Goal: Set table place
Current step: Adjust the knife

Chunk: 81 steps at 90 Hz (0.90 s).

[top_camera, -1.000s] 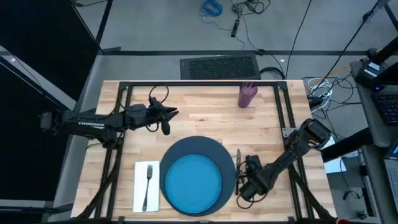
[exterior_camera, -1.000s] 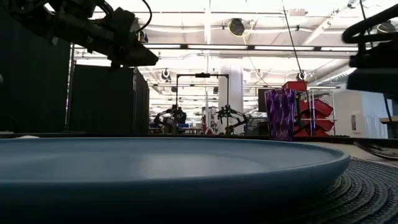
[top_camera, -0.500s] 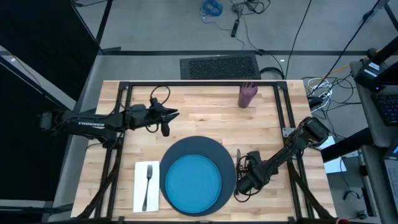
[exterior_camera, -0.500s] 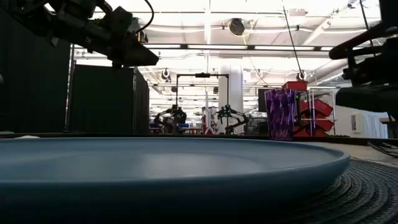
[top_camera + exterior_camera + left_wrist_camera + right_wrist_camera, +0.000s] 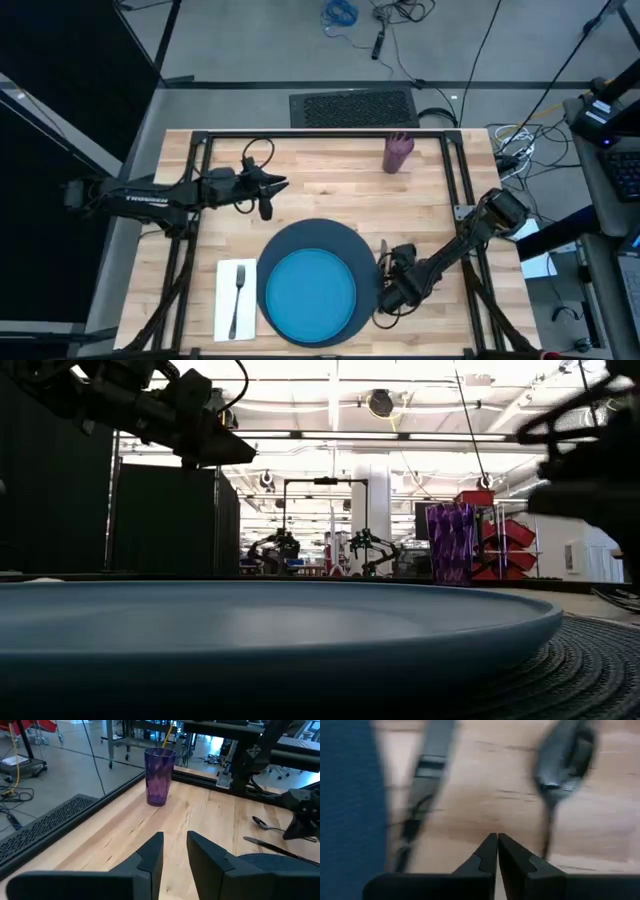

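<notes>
change: over the last second we see the right gripper (image 5: 381, 300) barely move, staying over the knife (image 5: 382, 252) and spoon (image 5: 263, 823) beside the charger; left arm unchanged.
meaning: we judge the knife and spoon are already laid and the right arm is either nudging them or repositioning; nothing is carried.
right arm: reaches from the right edge diagonally toward the near side, wrist low over the tabletop, camera looking down at the knife (image 5: 422, 790) and spoon (image 5: 560, 765) lying side by side.
right fingers: pressed together, holding nothing, tips (image 5: 497, 839) between knife and spoon.
left arm: stretched in from the left edge, left gripper (image 5: 272, 186) raised over bare wood beyond the charger, aimed toward the cup (image 5: 397, 152).
left fingers: slightly spread, a narrow gap, empty (image 5: 150, 852).
place setting: plate (image 5: 308, 292) on the charger at centre near edge; napkin (image 5: 225, 300) with fork (image 5: 238, 290) just left of the charger; knife and spoon just right; cup upright at the far side, well apart from the rest.
remaining: we reckon only the cup is still out of place.
</notes>
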### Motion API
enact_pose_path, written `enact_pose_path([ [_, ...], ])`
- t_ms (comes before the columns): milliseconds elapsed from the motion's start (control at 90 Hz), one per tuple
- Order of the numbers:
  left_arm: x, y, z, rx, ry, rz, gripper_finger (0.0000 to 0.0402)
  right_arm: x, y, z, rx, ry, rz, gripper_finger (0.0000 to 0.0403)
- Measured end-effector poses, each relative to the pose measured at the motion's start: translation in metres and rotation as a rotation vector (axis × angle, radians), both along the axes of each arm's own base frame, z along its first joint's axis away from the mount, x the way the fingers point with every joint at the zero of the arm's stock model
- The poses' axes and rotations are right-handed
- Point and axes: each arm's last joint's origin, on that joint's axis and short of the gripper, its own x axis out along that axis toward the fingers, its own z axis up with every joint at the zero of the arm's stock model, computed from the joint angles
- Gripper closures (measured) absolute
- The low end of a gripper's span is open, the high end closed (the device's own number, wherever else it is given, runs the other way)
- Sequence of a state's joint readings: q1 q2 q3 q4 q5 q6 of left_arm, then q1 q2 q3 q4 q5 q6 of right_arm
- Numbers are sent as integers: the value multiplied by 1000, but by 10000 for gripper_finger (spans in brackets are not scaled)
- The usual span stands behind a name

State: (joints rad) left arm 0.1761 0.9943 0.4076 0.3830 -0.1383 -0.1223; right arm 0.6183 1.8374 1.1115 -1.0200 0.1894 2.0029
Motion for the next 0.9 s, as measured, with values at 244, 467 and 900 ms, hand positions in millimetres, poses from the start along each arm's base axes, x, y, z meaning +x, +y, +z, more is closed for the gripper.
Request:
enact_pose_path([
  [244,0,0,0,0,-2,0,330,19,-7,14,-15,-42,76,355],
  [467,0,0,0,0,-2,0,330,27,-7,15,20,-97,94,296],
  [900,0,0,0,-1,-1,0,330,31,-5,15,25,-149,97,258],
])
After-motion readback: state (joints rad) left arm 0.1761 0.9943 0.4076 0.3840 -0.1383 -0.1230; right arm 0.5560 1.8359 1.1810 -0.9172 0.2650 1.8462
